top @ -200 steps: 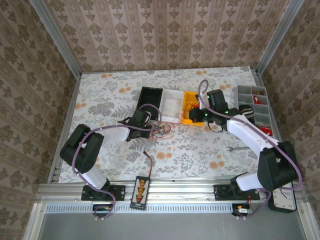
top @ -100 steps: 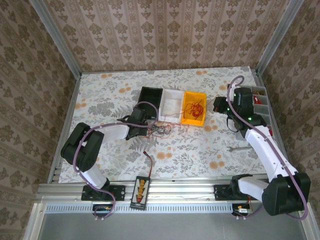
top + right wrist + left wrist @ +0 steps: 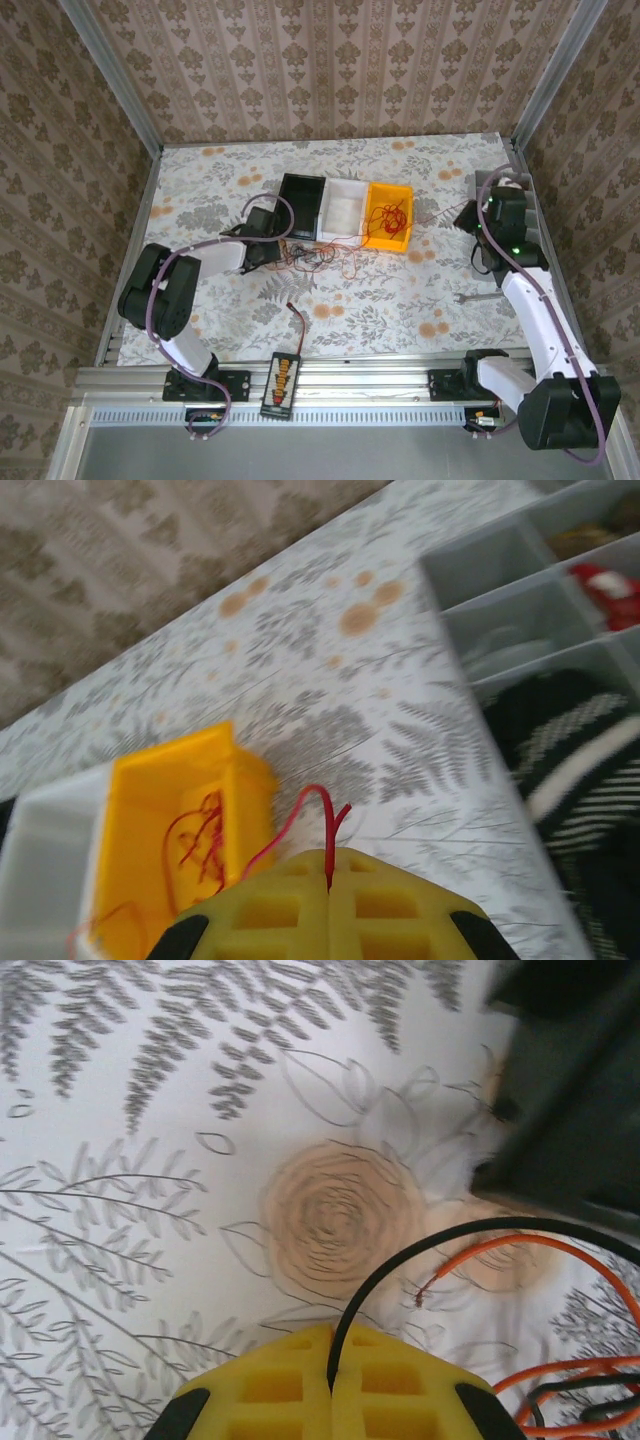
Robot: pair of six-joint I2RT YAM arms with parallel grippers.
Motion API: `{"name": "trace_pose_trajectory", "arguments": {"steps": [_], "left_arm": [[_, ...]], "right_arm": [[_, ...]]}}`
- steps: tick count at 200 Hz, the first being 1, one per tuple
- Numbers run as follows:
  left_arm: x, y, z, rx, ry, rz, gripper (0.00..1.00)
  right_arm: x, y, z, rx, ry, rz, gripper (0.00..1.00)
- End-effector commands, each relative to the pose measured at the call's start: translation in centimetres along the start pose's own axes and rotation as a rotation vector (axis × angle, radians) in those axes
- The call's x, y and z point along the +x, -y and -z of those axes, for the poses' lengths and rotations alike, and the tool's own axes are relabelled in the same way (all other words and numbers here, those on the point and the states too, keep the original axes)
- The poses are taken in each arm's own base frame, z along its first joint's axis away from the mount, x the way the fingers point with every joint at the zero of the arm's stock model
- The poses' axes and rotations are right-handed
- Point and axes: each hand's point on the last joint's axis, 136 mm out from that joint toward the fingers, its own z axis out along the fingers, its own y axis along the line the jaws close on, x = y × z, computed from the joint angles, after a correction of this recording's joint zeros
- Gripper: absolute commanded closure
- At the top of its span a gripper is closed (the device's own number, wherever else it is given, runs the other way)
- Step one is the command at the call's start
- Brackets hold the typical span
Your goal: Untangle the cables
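Both my claws are pinched together right now, one cable each. My left claw [image 3: 333, 1345] is clamped on one dark cable [image 3: 432, 1235] that arcs away over the floral bench [image 3: 150, 1160]. At least two orange-red cables [image 3: 540, 1241] lie just beside it, and the black bin [image 3: 570, 1080] is near.

My right claw [image 3: 329, 858] is clamped on one red cable [image 3: 329, 825], which leads off toward the yellow bin [image 3: 150, 790].

From above I count three bins in a row: black, white bin [image 3: 345, 205] in the middle, then yellow. One loose red bunch [image 3: 392, 215] sits in the yellow one. One tangled bunch [image 3: 320, 255] lies on the bench just in front of the black and white bins. There's also one grey divided tray [image 3: 500, 590] over on my right.
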Motion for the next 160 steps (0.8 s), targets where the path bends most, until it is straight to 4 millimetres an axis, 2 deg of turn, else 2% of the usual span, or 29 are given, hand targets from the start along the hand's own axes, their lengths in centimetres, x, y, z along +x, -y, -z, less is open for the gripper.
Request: {"name": "trace_pose_trajectory", "arguments": {"steps": [1, 28, 50, 70, 89, 102, 129, 160], "left_arm": [[4.3, -6.0, -0.9, -0.226, -0.160, 0.067, 1.00], [3.7, -6.0, -0.7, -0.236, -0.156, 0.069, 1.00], [3.4, -6.0, -0.5, -0.244, -0.153, 0.071, 1.00], [3.0, -6.0, -0.3, -0.255, -0.146, 0.076, 1.00], [2.5, -6.2, 0.1, -0.273, -0.142, 0.087, 1.00], [2.1, -5.7, 0.1, -0.258, -0.138, 0.079, 1.00], [1.3, -4.4, 0.2, -0.221, -0.111, 0.042, 1.00], [1.0, -2.5, -0.2, -0.179, -0.100, -0.025, 1.00]], "right_arm": [[-1.0, 4.1, 1.4, 0.161, 0.049, -0.056, 1.00], [-2.4, 7.7, 2.7, 0.258, 0.087, -0.119, 1.00], [-3.6, 9.8, 3.6, 0.285, 0.120, -0.186, 1.00], [-4.5, 11.0, 4.4, 0.323, 0.151, -0.208, 1.00], [-5.1, 11.4, 4.6, 0.321, 0.167, -0.225, 1.00], [-5.3, 10.5, 4.2, 0.274, 0.159, -0.215, 1.00], [-6.0, 6.3, 3.6, 0.097, 0.146, -0.125, 0.99], [-8.1, 0.2, 5.4, -0.092, 0.165, 0.023, 0.98]]}}
